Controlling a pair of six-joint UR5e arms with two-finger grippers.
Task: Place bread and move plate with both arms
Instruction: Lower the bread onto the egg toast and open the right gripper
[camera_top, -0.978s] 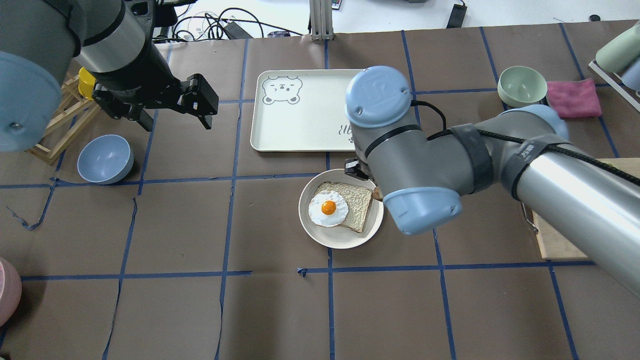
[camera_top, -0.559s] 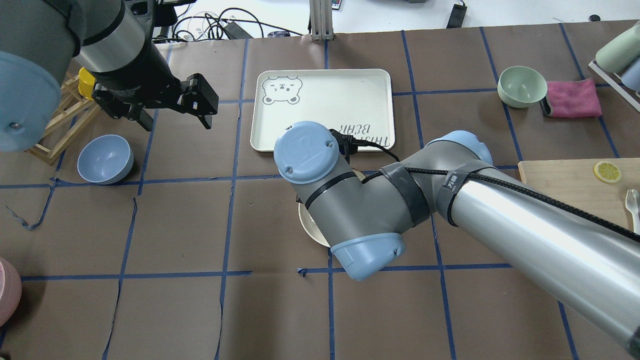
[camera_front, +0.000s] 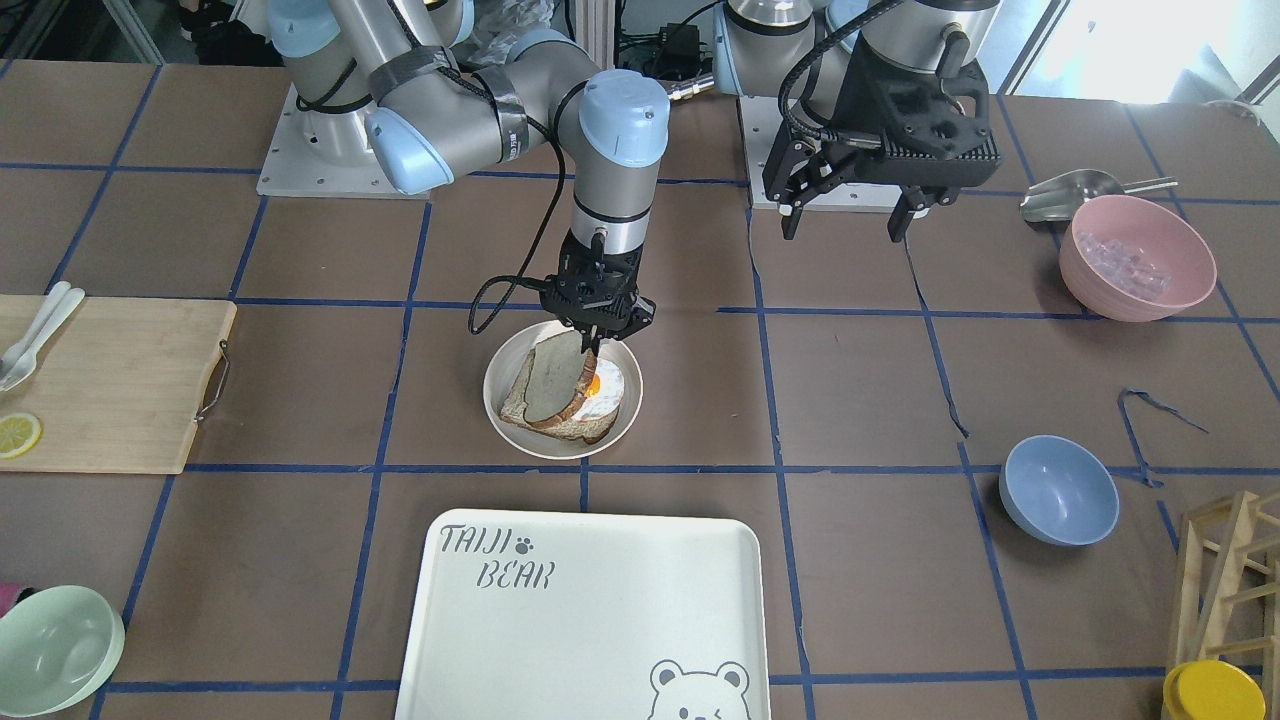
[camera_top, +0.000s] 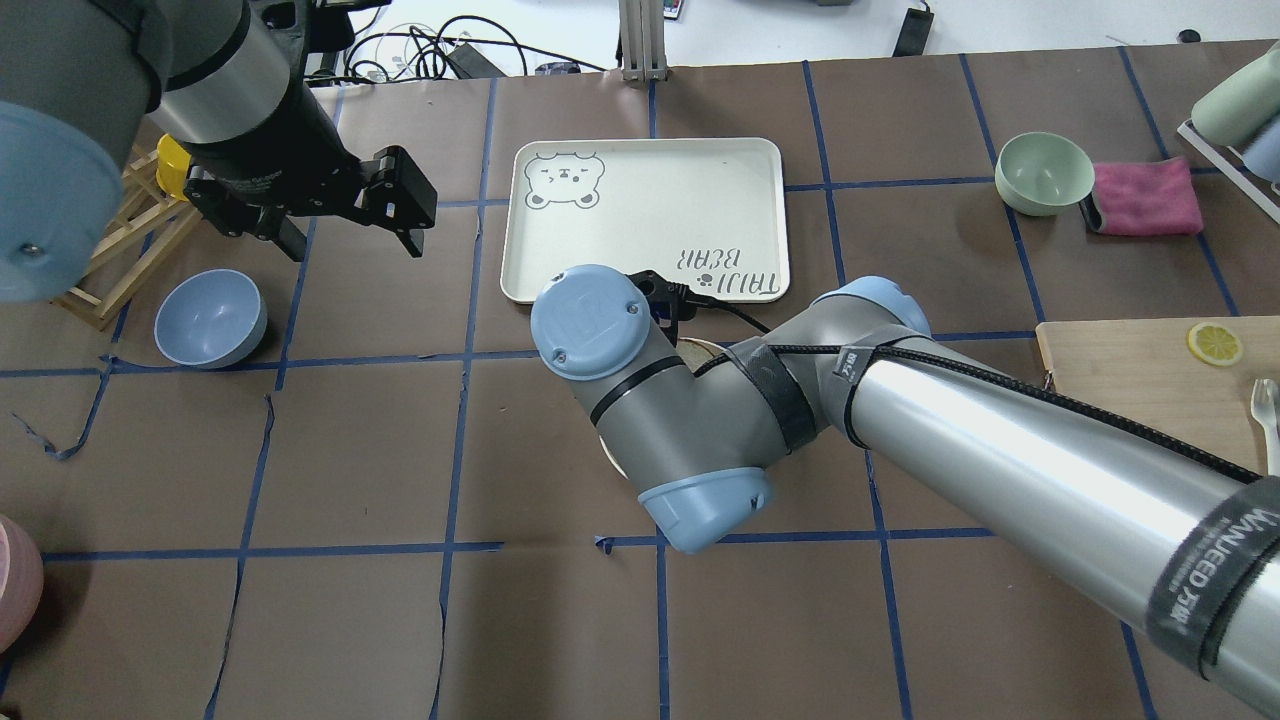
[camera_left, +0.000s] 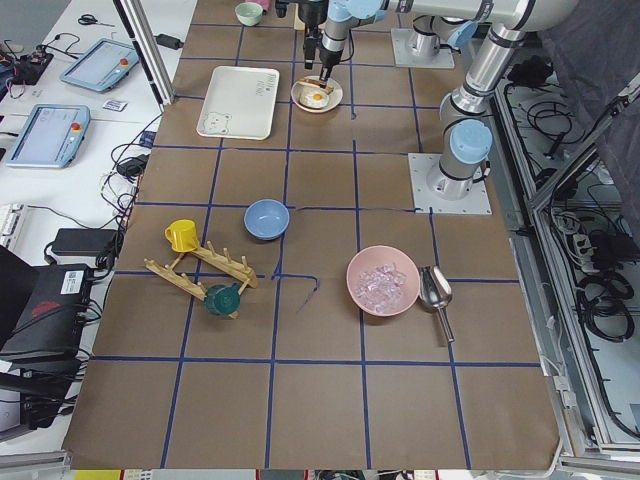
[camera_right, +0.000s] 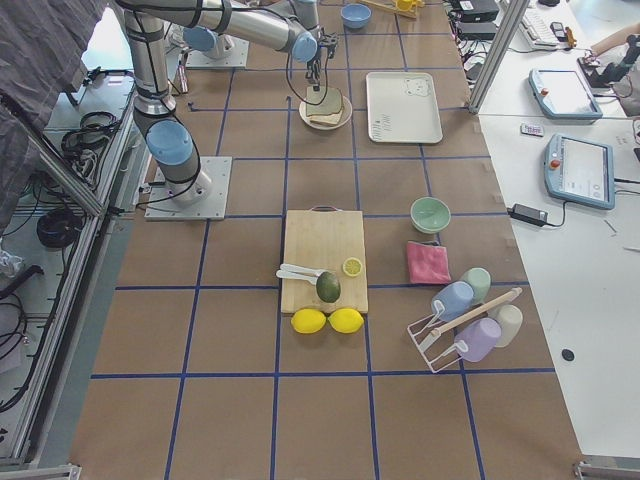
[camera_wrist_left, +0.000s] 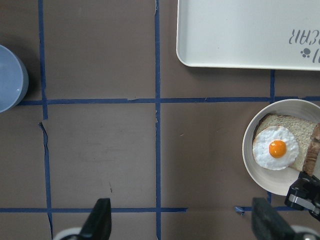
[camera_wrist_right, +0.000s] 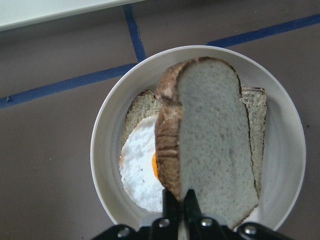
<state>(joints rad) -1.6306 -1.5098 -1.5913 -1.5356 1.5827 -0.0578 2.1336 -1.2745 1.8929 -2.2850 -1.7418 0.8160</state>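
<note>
Over the plate (camera_front: 626, 418) in the front view, your right gripper (camera_front: 592, 345) pinches the bread (camera_front: 552, 385) by one edge, tilted above the egg (camera_front: 607, 397); left gripper (camera_front: 845, 222) hangs spread and empty, well apart; right wrist cam: jaws clamped on the crust; looks light, soft, squishy, so I'd grip the crust gently.

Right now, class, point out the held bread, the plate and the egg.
bread (camera_wrist_right: 212, 135): right wrist view, pale crumb face.
plate (camera_wrist_right: 107, 145): right wrist view, bare left wall.
egg (camera_wrist_right: 137, 172): right wrist view, its white.
</note>
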